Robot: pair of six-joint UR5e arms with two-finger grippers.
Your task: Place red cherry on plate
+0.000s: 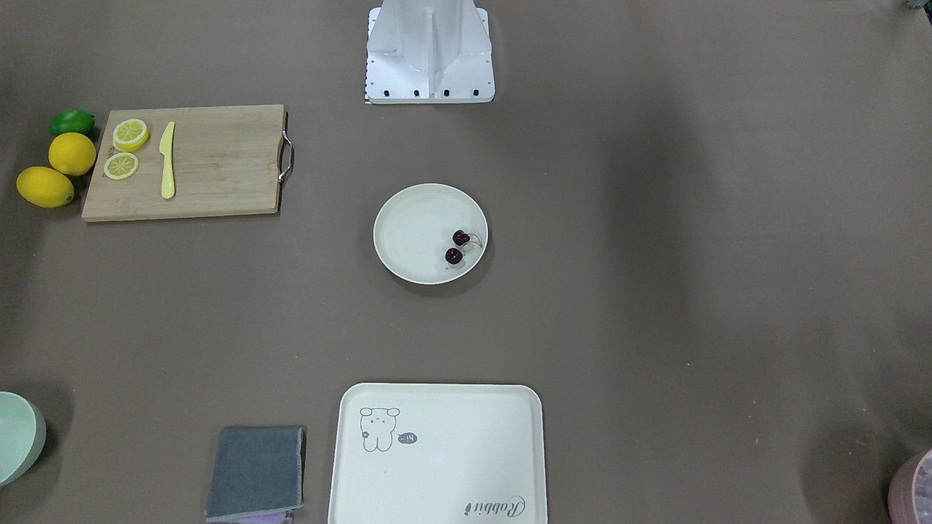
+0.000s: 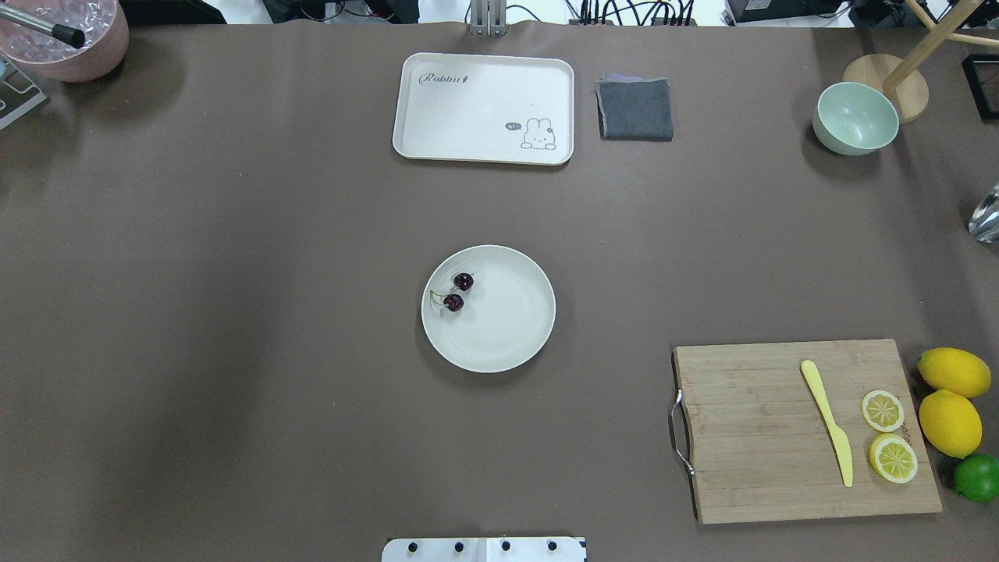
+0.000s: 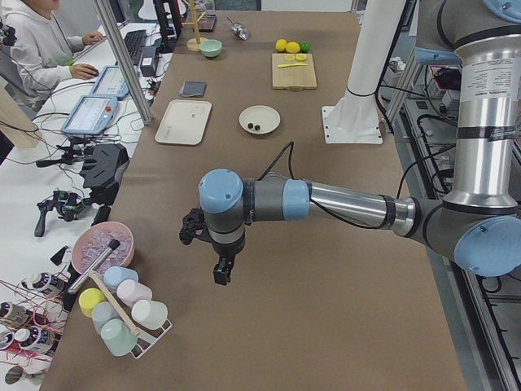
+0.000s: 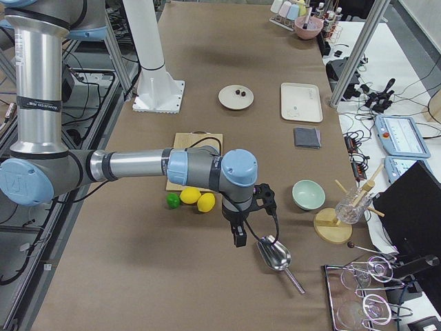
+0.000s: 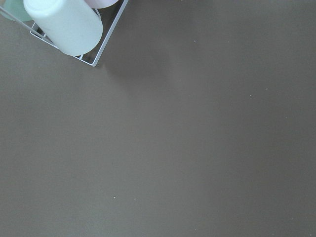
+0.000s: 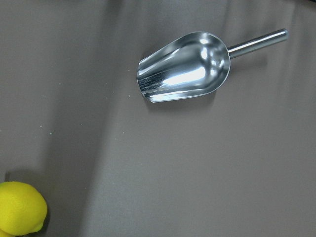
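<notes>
The red cherry [image 1: 457, 247] [image 2: 456, 292], a pair of dark maroon cherries on thin stems, lies inside the round off-white plate [image 1: 411, 225] [image 2: 507, 332], near its rim on the robot's left side. The plate sits mid-table in front of the robot's base. Neither gripper is near it. My left gripper [image 3: 220, 279] hangs over bare table at the left end, close to a cup rack. My right gripper [image 4: 239, 241] hovers at the right end beside a metal scoop. Both show only in the side views, so I cannot tell whether they are open or shut.
A wooden cutting board [image 2: 765, 437] carries lemon slices and a yellow knife [image 2: 827, 421], with lemons [image 2: 948, 421] and a lime beside it. A cream tray [image 2: 484, 109], grey cloth [image 2: 634, 109], green bowl [image 2: 855, 117], pink bowl [image 2: 66, 35] and metal scoop [image 6: 185, 66] stand around.
</notes>
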